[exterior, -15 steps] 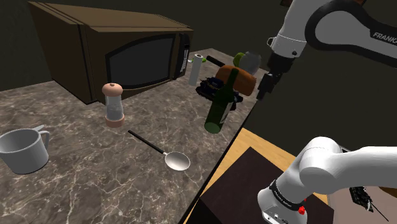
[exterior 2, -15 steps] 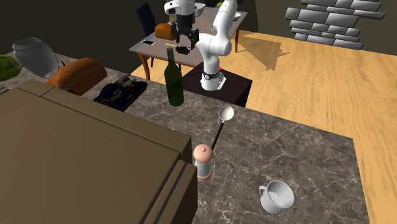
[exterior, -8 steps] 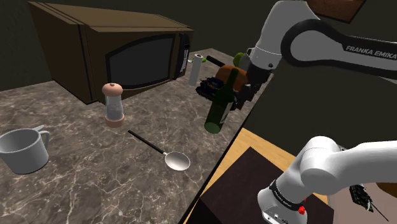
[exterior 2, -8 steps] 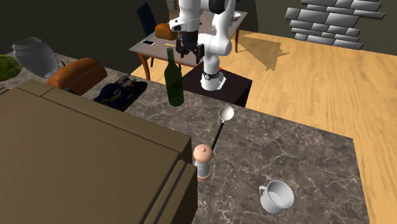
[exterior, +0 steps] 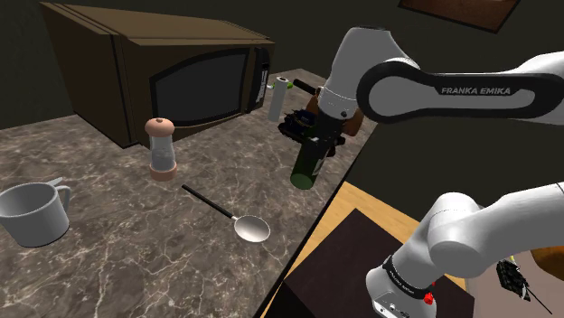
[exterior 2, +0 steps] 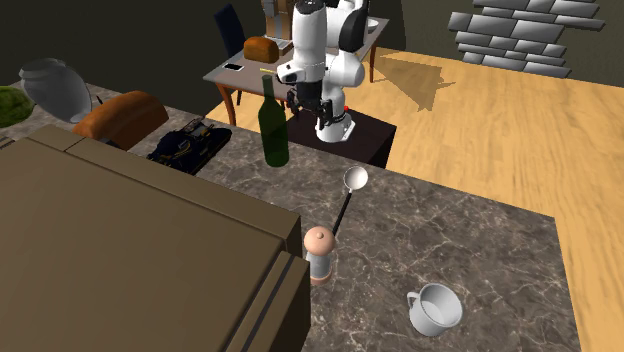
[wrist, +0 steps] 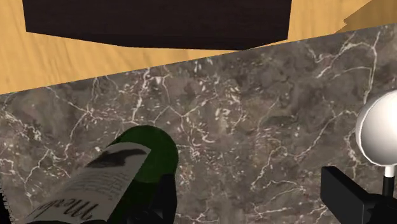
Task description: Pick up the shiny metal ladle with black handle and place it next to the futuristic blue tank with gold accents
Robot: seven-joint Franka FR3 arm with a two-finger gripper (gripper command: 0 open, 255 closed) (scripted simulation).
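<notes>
The marbled counter (exterior: 108,262) carries a brown microwave (exterior: 163,72) well behind the green bottle (exterior: 310,158). The white arm (exterior: 434,86) bends down beside that bottle. The dark blue tank (exterior 2: 190,142) sits just behind the bottle. The ladle (exterior: 230,215) lies flat on the bottle's other side, to the shoulder view's left of its base and apart from it, bowl toward the counter edge and black handle pointing away. The fingers (wrist: 356,197) stand wide apart and hold nothing. The bottle's labelled lower part shows beside one finger, and the ladle's bowl lies beyond the other, outside the gap. This looks like the approach step, with the ladle not yet grasped. The next move likely calls for clearing the bottle without knocking it, then dropping astride the thin handle.
</notes>
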